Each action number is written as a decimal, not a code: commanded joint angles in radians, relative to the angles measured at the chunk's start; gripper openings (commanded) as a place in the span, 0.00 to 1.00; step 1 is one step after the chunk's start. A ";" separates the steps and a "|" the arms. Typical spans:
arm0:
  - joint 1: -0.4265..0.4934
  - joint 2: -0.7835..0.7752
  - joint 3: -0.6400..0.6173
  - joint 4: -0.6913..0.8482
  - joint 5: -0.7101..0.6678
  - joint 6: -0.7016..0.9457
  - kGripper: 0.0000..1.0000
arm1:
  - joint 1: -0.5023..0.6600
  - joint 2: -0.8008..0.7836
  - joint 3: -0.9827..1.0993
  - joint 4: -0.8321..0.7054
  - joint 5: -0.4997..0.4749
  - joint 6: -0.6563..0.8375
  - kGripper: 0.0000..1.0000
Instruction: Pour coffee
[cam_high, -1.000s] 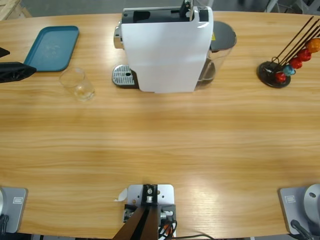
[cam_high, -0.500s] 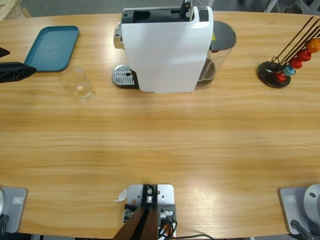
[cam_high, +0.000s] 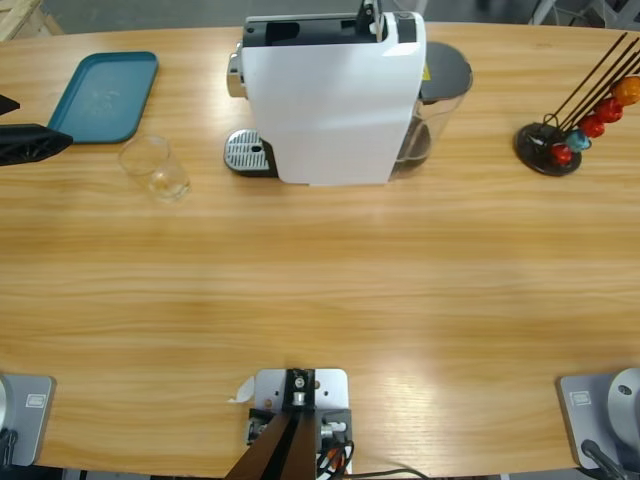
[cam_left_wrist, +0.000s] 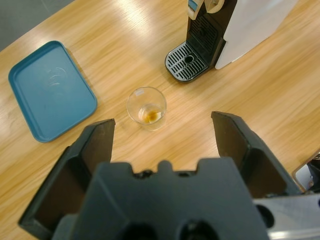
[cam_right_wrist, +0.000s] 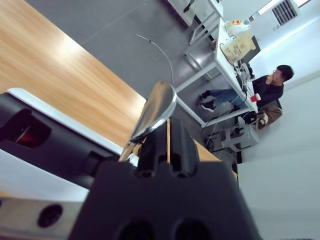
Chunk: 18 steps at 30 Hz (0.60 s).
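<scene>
While the left gripper (cam_left_wrist: 162, 145) hangs above the table (cam_high: 320, 290) with its jaws spread wide and nothing between them, we see the small clear glass (cam_left_wrist: 146, 108) standing upright below, well apart from both jaws; it sits between the teal tray (cam_left_wrist: 49, 90) and the drip grate (cam_left_wrist: 186, 61) of the white coffee machine (cam_high: 335, 95), touching neither; the coffee (cam_left_wrist: 150, 115) is only a shallow brown pool at its bottom; in the high view the same glass (cam_high: 155, 168) stands just below the tray; we judge it light, rigid, smooth-walled and breakable, so the jaws should close on its side wall around mid-height, gently and squarely, keeping it level so the little liquid stays in; the right gripper (cam_right_wrist: 159, 131) is closed on a curved silver lever (cam_right_wrist: 155, 110) on top of the machine, its view tilted up into the room, where a seated person shows small in the background
</scene>
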<state>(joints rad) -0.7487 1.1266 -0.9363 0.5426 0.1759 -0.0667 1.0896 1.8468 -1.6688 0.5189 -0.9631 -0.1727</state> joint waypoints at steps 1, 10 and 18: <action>-0.006 0.022 0.022 -0.009 -0.013 0.007 0.83 | 0.034 0.113 -0.023 -0.008 0.004 -0.024 0.00; -0.006 0.024 0.022 -0.010 -0.013 0.007 0.83 | 0.106 0.154 -0.029 0.006 0.003 -0.016 0.00; -0.006 0.027 0.022 -0.009 -0.015 0.007 0.83 | 0.108 0.178 -0.037 0.030 0.005 -0.011 0.00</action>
<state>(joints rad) -0.7487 1.1270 -0.9363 0.5426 0.1759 -0.0667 1.1581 1.9175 -1.7101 0.5262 -0.9631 -0.1862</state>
